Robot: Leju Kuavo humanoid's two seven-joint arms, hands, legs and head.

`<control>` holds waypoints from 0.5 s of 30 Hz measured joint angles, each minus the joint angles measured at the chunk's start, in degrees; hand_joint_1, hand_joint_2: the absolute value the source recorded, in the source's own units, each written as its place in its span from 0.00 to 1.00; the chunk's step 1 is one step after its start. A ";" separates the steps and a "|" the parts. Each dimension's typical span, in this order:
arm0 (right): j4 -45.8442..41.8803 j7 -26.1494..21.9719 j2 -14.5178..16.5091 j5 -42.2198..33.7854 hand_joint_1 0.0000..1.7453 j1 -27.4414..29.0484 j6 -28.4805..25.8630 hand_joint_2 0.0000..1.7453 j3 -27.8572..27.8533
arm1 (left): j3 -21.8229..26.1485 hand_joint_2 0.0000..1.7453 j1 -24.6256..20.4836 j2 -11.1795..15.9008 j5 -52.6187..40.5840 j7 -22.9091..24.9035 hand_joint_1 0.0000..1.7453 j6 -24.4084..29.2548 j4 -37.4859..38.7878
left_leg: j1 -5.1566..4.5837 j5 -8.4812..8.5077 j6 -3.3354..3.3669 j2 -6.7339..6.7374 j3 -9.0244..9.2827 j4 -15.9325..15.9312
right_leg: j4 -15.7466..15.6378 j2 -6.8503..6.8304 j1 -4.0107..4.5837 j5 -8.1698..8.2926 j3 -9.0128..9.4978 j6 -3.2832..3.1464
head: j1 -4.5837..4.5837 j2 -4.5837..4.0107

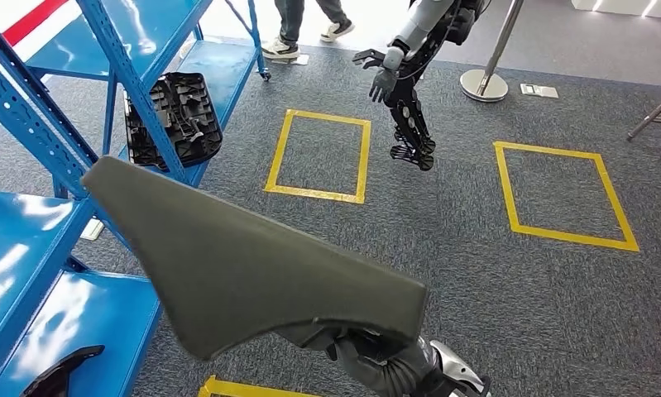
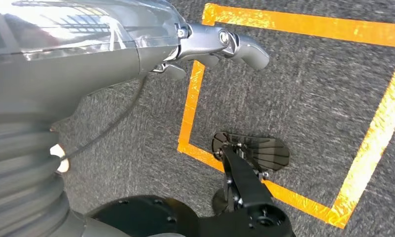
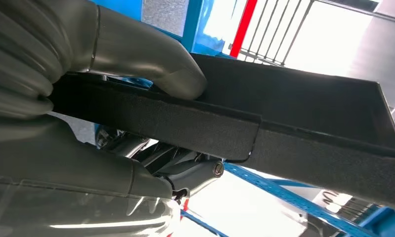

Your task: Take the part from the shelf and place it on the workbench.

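1. Gripping the dark grey part (image 1: 244,260) from underneath, the right hand (image 1: 376,357) holds it up in the air over the carpet (image 1: 476,273); in the right wrist view the thumb (image 3: 170,74) presses on the part's (image 3: 304,113) upper face while the darker fingers (image 3: 185,168) close below its felt-covered edge.
2. Just beside that hand, toward the robot's left, stands the blue shelf (image 1: 37,141) — its glossy boards throw back white glare.
3. On the shelf's lower board, beyond the held part, a black ribbed part (image 1: 174,120) lies behind an upright; another black piece (image 1: 62,372) lies on the nearest board.
4. The left hand (image 2: 210,47) hangs over the carpet (image 2: 309,98) holding nothing, its fingers slack and a little curled.
5. Below that hand, orange tape (image 2: 284,22) marks a square on the speckled grey-blue floor.
6. Well ahead of the right hand, two yellow tape squares (image 1: 318,155) lie on the carpet — a second humanoid robot (image 1: 409,83) stands between them.
7. Farther off are a person's legs (image 1: 298,25) and a metal post on a round base (image 1: 486,81).
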 joint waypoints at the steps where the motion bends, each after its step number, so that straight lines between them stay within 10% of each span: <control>1: -0.44 0.18 0.05 0.24 1.00 -0.01 -0.07 1.00 0.35 | 0.00 1.00 -0.05 -0.06 -0.19 0.04 0.00 -0.08 0.01 | -0.12 -0.19 -0.26 0.32 0.15 0.01 | -3.04 -0.83 0.19 1.00 1.48 -0.11 | -0.02 0.00; 7: -2.69 1.24 0.26 1.05 1.00 0.44 -0.51 1.00 1.63 | -0.14 1.00 -0.34 -0.64 -1.09 0.46 0.00 -0.15 0.03 | -0.19 -1.79 -1.83 0.37 0.73 0.89 | -6.02 -0.02 0.40 1.23 2.95 -1.60 | -0.08 0.00; 11: -3.34 2.04 0.42 1.35 1.00 0.55 -0.63 1.00 2.38 | -0.17 1.00 -0.09 -0.80 -1.36 0.81 0.00 -0.31 0.14 | -0.23 -7.31 -1.89 -2.73 -5.48 14.03 | -6.13 1.62 0.41 0.97 3.61 -2.51 | -0.11 0.00; 13: -3.46 2.46 0.37 1.37 1.00 0.59 -0.77 1.00 2.66 | -0.20 1.00 -0.01 -0.81 -1.61 0.89 0.00 -0.49 0.17 | -0.22 -6.01 -1.86 -2.93 -6.51 14.91 | -6.04 2.74 0.47 0.85 3.81 -2.54 | -0.11 0.00; 15: -3.68 2.87 0.27 1.37 1.00 0.59 -0.97 1.00 2.89 | -0.30 1.00 -0.07 -0.82 -1.90 0.86 0.00 -0.73 0.24 | 0.03 -1.78 -1.85 -4.22 -3.98 8.14 | -5.84 3.88 0.33 0.59 4.05 -2.23 | -0.11 0.00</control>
